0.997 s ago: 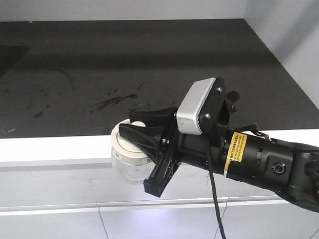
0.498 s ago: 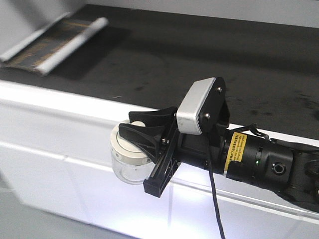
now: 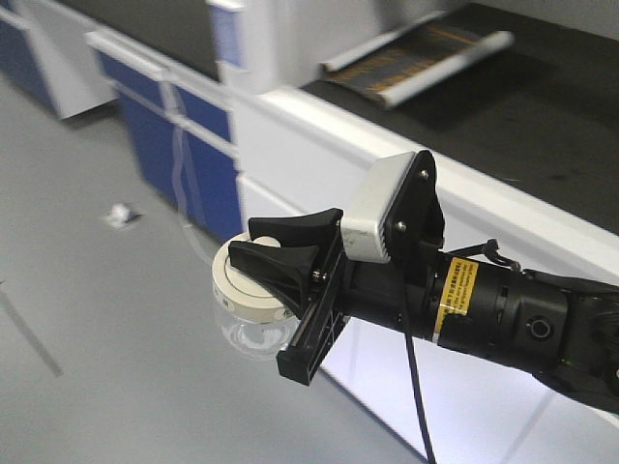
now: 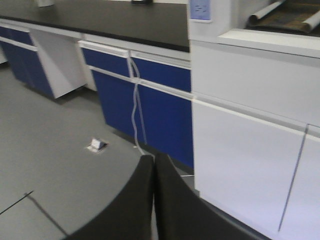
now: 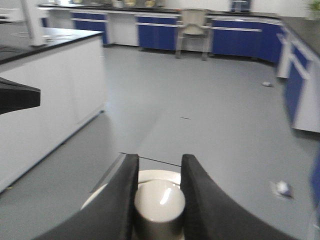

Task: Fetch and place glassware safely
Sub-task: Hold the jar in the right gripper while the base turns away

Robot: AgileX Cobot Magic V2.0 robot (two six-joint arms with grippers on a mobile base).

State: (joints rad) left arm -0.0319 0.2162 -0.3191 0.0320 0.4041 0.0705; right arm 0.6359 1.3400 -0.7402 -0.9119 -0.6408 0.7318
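Glass jar point(image 3: 253, 333) hangs above the floor point(image 3: 97, 338), its lid knob point(image 5: 159, 200) clenched by the right gripper point(image 3: 244, 242); left gripper point(image 4: 154, 160) closed

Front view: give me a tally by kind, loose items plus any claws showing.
Lidded glass jar: 1
Right claw, closed on the jar's lid knob: 1
Partly rolled sheet on the bench: 1
White scrap on the floor: 1
Total: 4

Right hand point(image 3: 246, 242) extended, gripping jar point(image 3: 242, 296); left hand point(image 4: 154, 162) fingers together.
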